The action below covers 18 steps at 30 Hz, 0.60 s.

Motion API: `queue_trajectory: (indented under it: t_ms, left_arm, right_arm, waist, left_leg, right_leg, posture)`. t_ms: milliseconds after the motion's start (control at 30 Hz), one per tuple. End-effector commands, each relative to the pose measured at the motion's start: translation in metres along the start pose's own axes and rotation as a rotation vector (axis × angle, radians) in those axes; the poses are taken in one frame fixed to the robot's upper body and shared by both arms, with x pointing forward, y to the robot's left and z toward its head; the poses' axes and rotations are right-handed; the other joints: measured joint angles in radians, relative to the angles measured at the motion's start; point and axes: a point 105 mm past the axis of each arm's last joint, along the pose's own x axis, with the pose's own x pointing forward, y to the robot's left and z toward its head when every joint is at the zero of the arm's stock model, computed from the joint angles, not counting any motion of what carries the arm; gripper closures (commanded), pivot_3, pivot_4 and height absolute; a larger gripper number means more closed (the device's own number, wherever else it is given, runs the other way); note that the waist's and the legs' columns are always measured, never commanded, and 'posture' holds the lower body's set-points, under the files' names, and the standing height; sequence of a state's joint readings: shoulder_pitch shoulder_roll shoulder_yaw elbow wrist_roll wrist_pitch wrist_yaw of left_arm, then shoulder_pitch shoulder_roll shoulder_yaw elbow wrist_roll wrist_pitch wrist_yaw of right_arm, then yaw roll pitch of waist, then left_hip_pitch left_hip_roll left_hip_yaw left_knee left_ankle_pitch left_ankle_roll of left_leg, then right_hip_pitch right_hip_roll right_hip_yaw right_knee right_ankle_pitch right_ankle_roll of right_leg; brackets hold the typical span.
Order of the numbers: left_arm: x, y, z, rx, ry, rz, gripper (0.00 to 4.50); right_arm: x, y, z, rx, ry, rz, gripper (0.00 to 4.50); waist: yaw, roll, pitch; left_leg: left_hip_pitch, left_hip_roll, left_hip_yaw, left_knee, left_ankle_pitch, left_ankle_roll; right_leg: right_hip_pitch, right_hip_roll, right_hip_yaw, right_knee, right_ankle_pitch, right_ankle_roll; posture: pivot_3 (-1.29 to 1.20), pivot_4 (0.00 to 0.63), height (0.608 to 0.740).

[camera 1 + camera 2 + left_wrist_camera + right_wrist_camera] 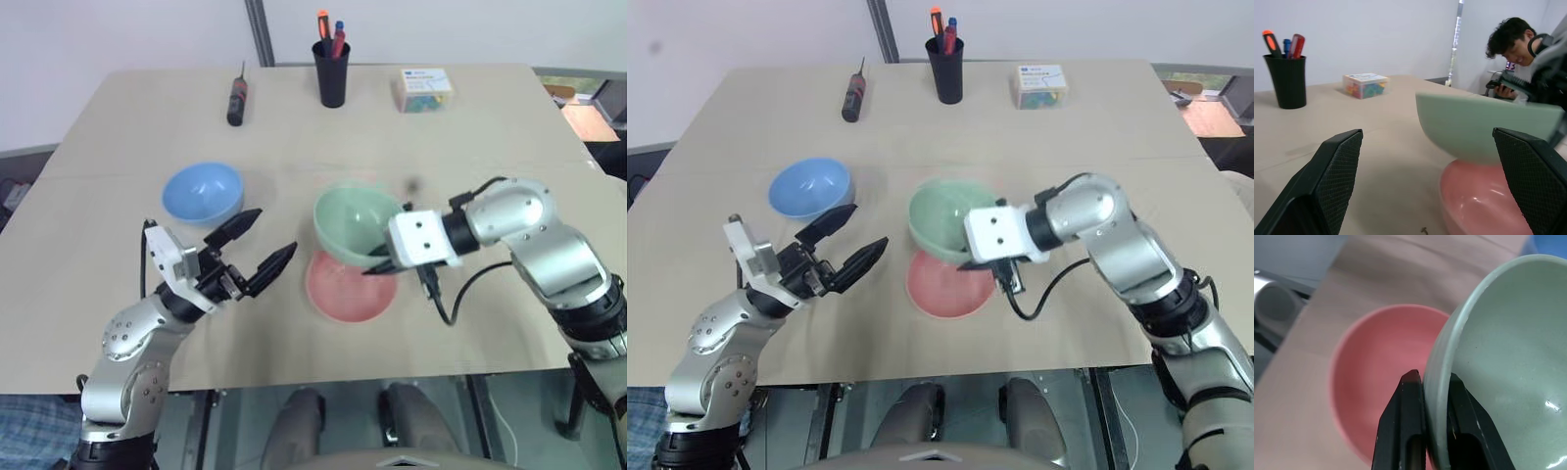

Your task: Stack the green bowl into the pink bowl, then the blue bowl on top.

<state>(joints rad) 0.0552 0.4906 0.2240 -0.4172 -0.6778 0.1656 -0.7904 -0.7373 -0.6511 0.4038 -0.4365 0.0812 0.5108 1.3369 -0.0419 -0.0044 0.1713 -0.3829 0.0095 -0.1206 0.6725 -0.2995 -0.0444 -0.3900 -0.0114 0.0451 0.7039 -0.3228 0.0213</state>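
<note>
My right gripper (380,260) is shut on the rim of the green bowl (355,223), which hangs tilted in the air just above the far part of the pink bowl (345,288). In the right wrist view its fingers (1411,431) pinch the green bowl's wall (1503,357) with the pink bowl (1376,377) below. The blue bowl (202,192) stands on the table to the left. My left gripper (265,240) is open and empty, held above the table between the blue and pink bowls. The left wrist view looks past its fingertips (1337,166) at the green bowl (1474,127) over the pink bowl (1479,200).
At the table's far side stand a black cup with pens (331,67), a clear box of small coloured bits (424,88) and a small screwdriver (236,101). A person (1520,54) sits beyond the table's right side. The table's front edge (323,380) is close below the pink bowl.
</note>
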Motion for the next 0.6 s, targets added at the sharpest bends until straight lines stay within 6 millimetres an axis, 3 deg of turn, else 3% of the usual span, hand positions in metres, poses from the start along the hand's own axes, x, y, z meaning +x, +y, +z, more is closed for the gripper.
queue_trajectory:
  t_ms: [33, 67, 200, 300, 333, 467, 600]
  left_arm:
    - [0.002, -0.001, 0.004, 0.014, -0.014, -0.026, 0.00]
    - [0.003, -0.001, 0.003, 0.012, -0.012, -0.032, 0.00]
    - [0.003, 0.001, 0.003, 0.011, -0.010, -0.044, 0.00]
    - [0.004, 0.003, 0.003, 0.009, -0.013, -0.045, 0.00]
    - [0.006, 0.003, 0.003, 0.008, -0.016, -0.049, 0.00]
    - [0.009, 0.007, 0.003, 0.024, -0.008, -0.050, 0.00]
    - [0.010, 0.014, -0.002, 0.056, 0.022, -0.029, 0.00]
  right_arm:
    - [0.000, 0.000, 0.012, -0.043, 0.007, -0.024, 3.63]
    - [0.000, 0.001, 0.014, -0.043, 0.007, -0.027, 3.47]
    - [-0.001, 0.001, 0.019, -0.035, 0.005, -0.048, 1.96]
    - [-0.003, -0.001, 0.021, -0.012, -0.004, -0.074, 0.46]
    - [-0.006, -0.004, 0.023, 0.046, -0.035, -0.106, 0.25]
    - [-0.034, -0.012, 0.035, 0.279, -0.229, -0.221, 0.11]
    - [-0.063, -0.013, 0.036, 0.342, -0.346, -0.335, 0.11]
  waist:
    - [0.002, 0.000, 0.000]
    - [0.002, 0.000, 0.000]
    - [0.003, 0.000, 0.000]
    - [0.003, 0.000, 0.000]
    - [0.003, 0.000, 0.000]
    - [0.003, 0.000, 0.000]
    - [0.008, -0.001, 0.000]
  left_leg:
    - [0.000, 0.000, 0.000, 0.000, 0.000, 0.000]
    - [0.000, 0.000, 0.000, 0.000, 0.000, 0.000]
    - [0.000, 0.000, -0.001, 0.001, 0.000, -0.001]
    - [0.000, 0.000, -0.001, 0.001, 0.000, -0.001]
    - [0.000, 0.000, -0.001, 0.000, 0.000, -0.001]
    - [0.000, 0.000, -0.001, 0.000, 0.000, -0.001]
    - [0.000, -0.002, -0.003, 0.000, 0.000, 0.000]
  right_leg:
    - [0.000, 0.000, 0.000, 0.000, 0.000, 0.000]
    - [0.001, 0.000, -0.001, 0.000, 0.000, 0.000]
    - [0.001, 0.000, -0.001, -0.001, 0.000, 0.000]
    - [0.002, 0.000, -0.002, -0.003, 0.000, 0.000]
    - [0.003, 0.000, -0.002, -0.003, 0.000, 0.000]
    - [0.003, 0.000, -0.003, -0.003, 0.000, 0.000]
    - [0.005, -0.001, -0.004, -0.005, 0.000, 0.000]
  posture:
    - [0.00, 0.150, 0.740]
    - [0.00, 0.150, 0.740]
    - [0.00, 0.150, 0.740]
    - [0.00, 0.150, 0.740]
    - [0.00, 0.150, 0.740]
    - [0.00, 0.150, 0.740]
    - [0.00, 0.150, 0.740]
